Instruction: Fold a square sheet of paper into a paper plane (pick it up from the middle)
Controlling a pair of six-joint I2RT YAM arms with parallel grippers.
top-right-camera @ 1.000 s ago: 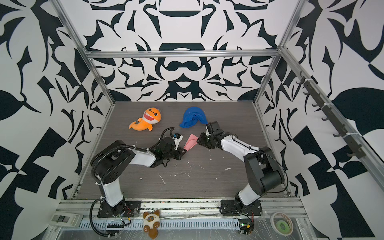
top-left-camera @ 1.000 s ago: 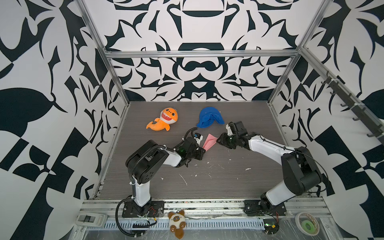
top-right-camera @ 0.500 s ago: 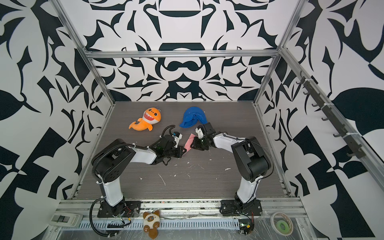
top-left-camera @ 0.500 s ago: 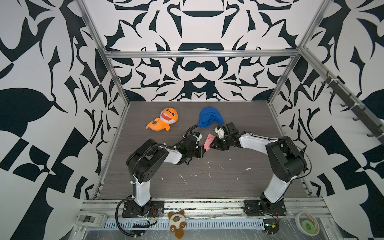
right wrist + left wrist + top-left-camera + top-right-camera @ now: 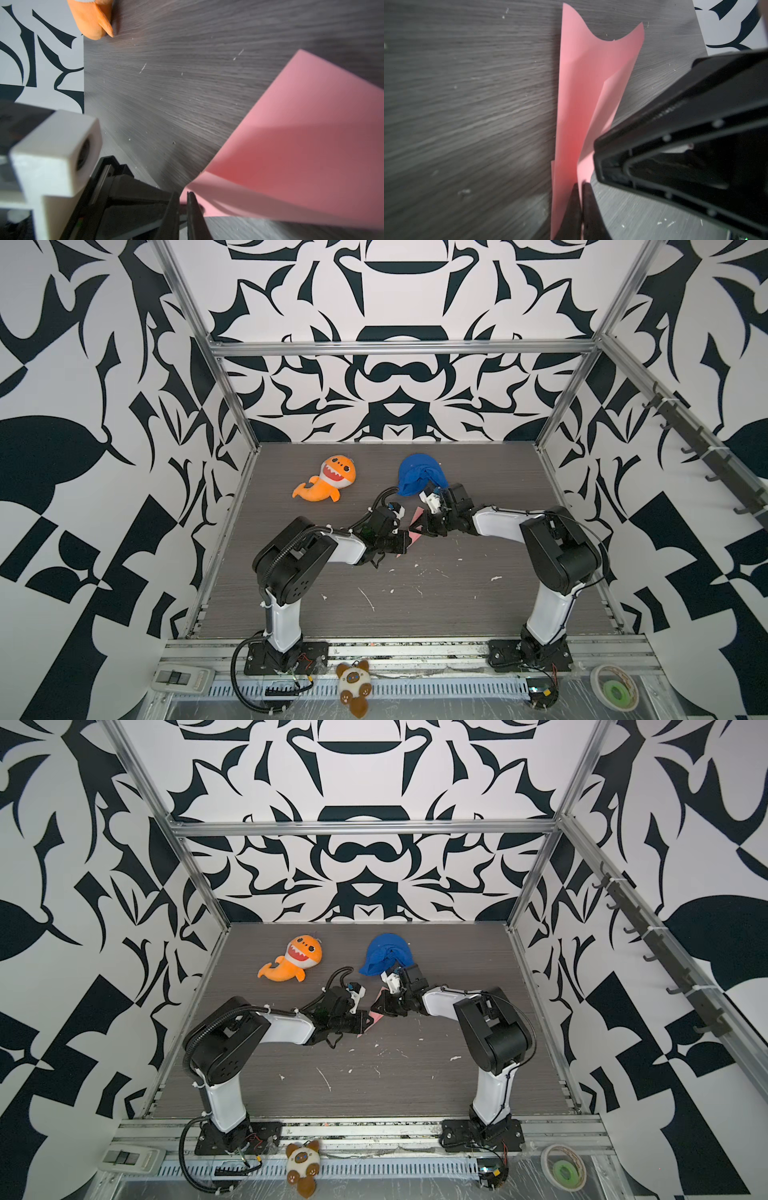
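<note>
Right gripper point(image 5: 183, 199) swings in toward the middle, jaws narrowing onto a corner of the thin pink folded paper sheet point(image 5: 301, 145).

The dark wood-grain table point(image 5: 465, 614) carries an orange plush point(image 5: 328, 485), a blue cloth point(image 5: 417, 477) and white flecks point(image 5: 367, 599), perhaps paper.

Both top views are bright, evenly lit from above and sharp, with wide-angle stretching at the frame edges and only faint shadows on the table point(image 5: 415, 605). In the wrist views the left gripper point(image 5: 580, 184) is blurred close-up, and a soft shadow band crosses the square sheet of paper point(image 5: 301, 149).
</note>
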